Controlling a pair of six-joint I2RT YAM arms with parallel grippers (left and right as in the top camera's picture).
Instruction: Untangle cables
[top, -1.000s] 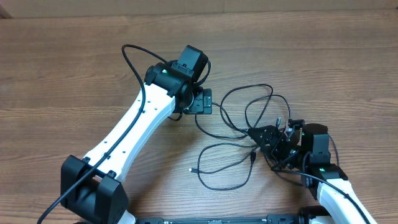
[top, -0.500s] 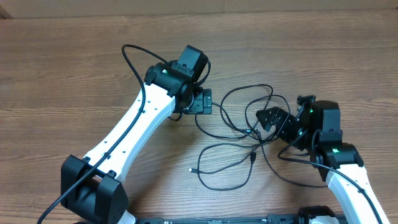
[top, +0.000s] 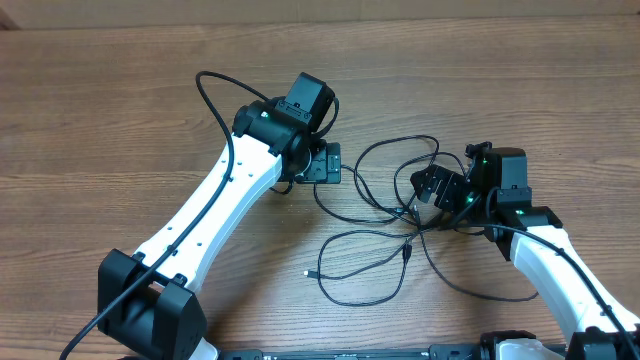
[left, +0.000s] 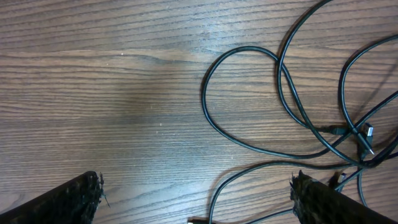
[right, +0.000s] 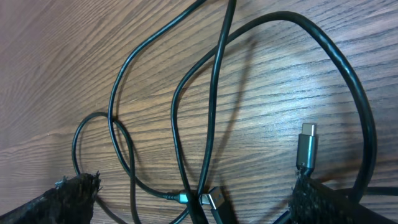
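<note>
Cables (top: 385, 215) lie tangled on the counter (top: 100, 120), our right end effector (top: 427, 189) has swung up beside their knot, spread apart and empty like our left end effector (top: 330, 163), so we judge a grasp near

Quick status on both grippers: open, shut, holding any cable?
Left gripper: open, holding nothing.
Right gripper: open above the cables, gripping none of them.

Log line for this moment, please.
left gripper: open, empty | right gripper: open, empty, over crossed cables | state: cables tangled, loose on table
</note>
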